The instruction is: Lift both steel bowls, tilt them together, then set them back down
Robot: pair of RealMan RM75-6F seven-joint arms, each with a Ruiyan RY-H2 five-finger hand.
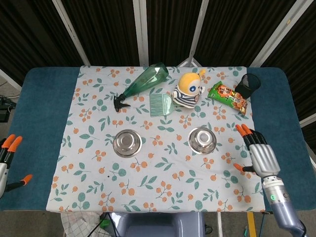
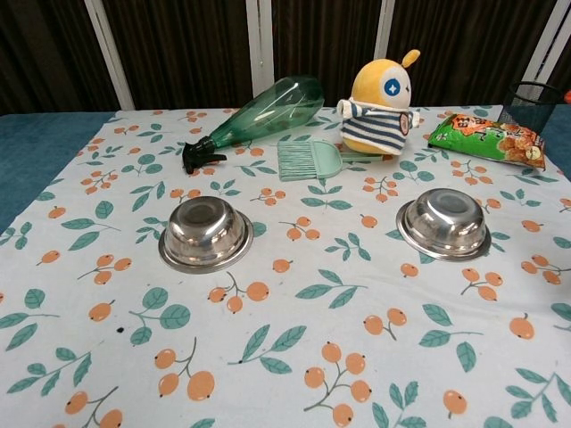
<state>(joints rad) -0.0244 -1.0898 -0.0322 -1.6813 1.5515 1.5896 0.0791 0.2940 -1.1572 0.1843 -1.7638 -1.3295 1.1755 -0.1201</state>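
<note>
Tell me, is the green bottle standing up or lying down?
Lying down. The green bottle rests on its side on the tablecloth, its black nozzle pointing left.

Setting: staged robot test station, lab-like rather than domestic. Evidence: table (image 1: 39, 98) topped in blue fabric, overlaid with a fruit-and-leaf print cloth (image 1: 163, 173); black corrugated backdrop (image 1: 103, 29) braced by pale metal bars (image 1: 140, 29) along the far edge; bare grey floor with cabling off the left edge.
</note>
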